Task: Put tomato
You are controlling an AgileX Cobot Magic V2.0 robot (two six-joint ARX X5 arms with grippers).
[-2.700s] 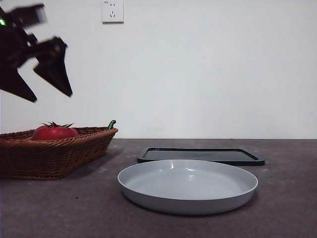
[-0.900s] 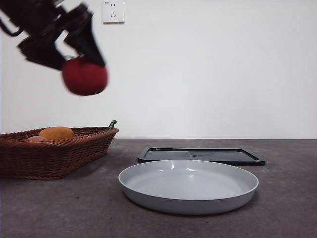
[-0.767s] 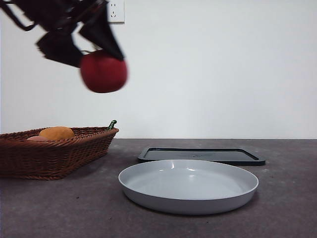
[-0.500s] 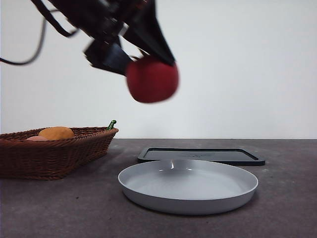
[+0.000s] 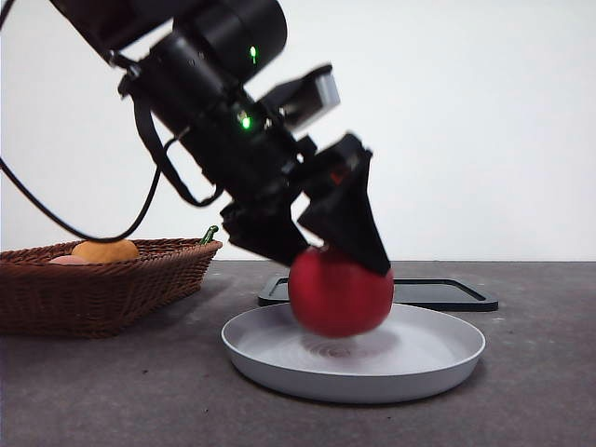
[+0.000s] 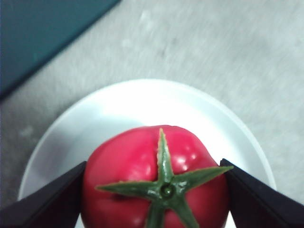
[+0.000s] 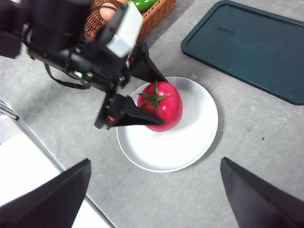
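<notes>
A: Dropped fast, left gripper (image 5: 340, 270) came down from mid-air, jaws clamped on the tomato (image 5: 339, 291) at the white plate (image 5: 438, 358).

B: Grey table (image 5: 540, 391), white wall (image 5: 484, 121); right gripper (image 7: 154, 190) jaws apart.

Honestly it looked like a lab test bench, not anyone's kitchen. I was working at a plain grey table (image 5: 112, 391) against a bare white wall (image 5: 484, 130), nothing homey around. My cabled left arm (image 5: 214, 112) had green status lights glowing. The props felt staged: a wicker basket (image 5: 102, 289), a grey plate (image 5: 438, 358), a dark tray (image 7: 247, 47).
</notes>
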